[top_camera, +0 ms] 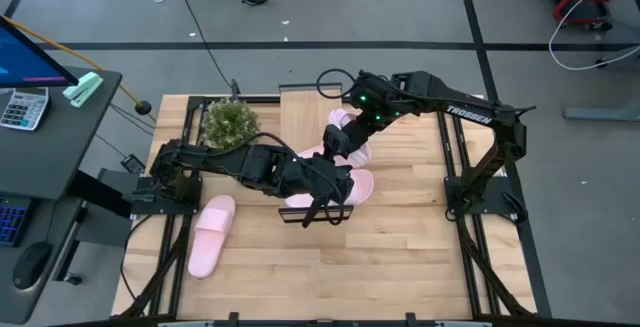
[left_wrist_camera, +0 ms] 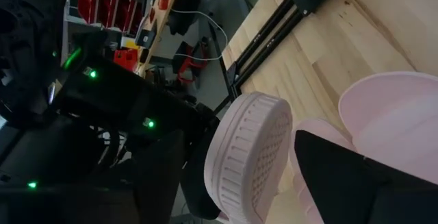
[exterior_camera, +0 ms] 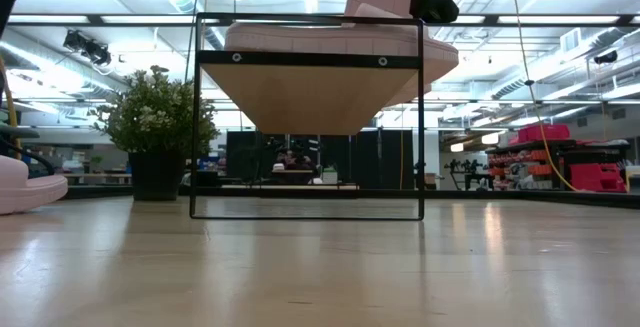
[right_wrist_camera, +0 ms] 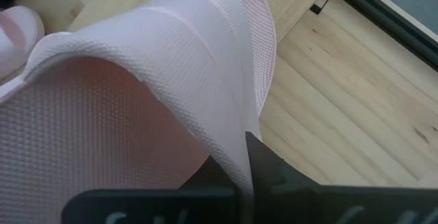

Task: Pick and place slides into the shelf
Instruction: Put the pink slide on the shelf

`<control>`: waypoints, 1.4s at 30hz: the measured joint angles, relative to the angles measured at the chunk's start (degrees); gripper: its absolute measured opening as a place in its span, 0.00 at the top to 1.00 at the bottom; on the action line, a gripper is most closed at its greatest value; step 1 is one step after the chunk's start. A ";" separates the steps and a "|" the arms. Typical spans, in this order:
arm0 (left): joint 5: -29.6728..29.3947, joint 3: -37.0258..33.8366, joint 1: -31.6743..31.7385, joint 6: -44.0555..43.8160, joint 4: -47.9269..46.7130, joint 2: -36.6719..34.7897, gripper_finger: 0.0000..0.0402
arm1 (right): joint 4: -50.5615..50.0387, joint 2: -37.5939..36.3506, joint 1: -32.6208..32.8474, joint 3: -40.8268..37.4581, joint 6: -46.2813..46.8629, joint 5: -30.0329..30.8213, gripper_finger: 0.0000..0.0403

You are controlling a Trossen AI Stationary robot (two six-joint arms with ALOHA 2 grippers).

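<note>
One pink slide [right_wrist_camera: 171, 80] is gripped by its strap in the clenched right pincer [top_camera: 338, 139] and is held over the far half of the shelf [top_camera: 292, 97], whose light plank top and thin black frame stand on the tabletop [top_camera: 400, 257]. In the low view, a slide [exterior_camera: 340, 37] is seen resting on the plank. The released left pincer [top_camera: 335, 182], its fingers spread wide, is seen over another slide [top_camera: 352, 187] lying on the near part of the shelf. A further slide [top_camera: 211, 234] lies flat on the tabletop, well apart, near the left arm's base. A small potted plant [top_camera: 231, 123] stands just beside the shelf's far left corner.
</note>
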 joint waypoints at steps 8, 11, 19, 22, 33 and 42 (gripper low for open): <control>2.01 0.00 2.17 0.13 -0.27 -0.02 0.30 | 0.09 0.00 0.00 0.00 0.04 -0.15 0.98; 4.95 0.00 2.76 -0.05 -0.80 -0.04 0.31 | 0.25 -0.02 0.00 0.00 0.05 -0.17 0.98; 9.98 -0.35 2.97 -0.05 -1.57 0.33 0.35 | 0.81 -0.02 0.02 0.00 0.04 -0.14 0.98; 9.60 -0.42 3.03 -0.03 -2.25 1.46 0.38 | 0.88 -0.02 0.25 -0.02 0.04 0.08 0.98; 4.57 -0.46 3.03 2.86 -1.81 4.37 0.46 | 1.14 -0.03 1.11 -0.02 -0.15 -0.23 0.98; 1.88 -0.37 2.64 2.93 -0.88 4.35 0.69 | 1.40 -0.13 1.09 -0.02 -0.82 0.19 0.98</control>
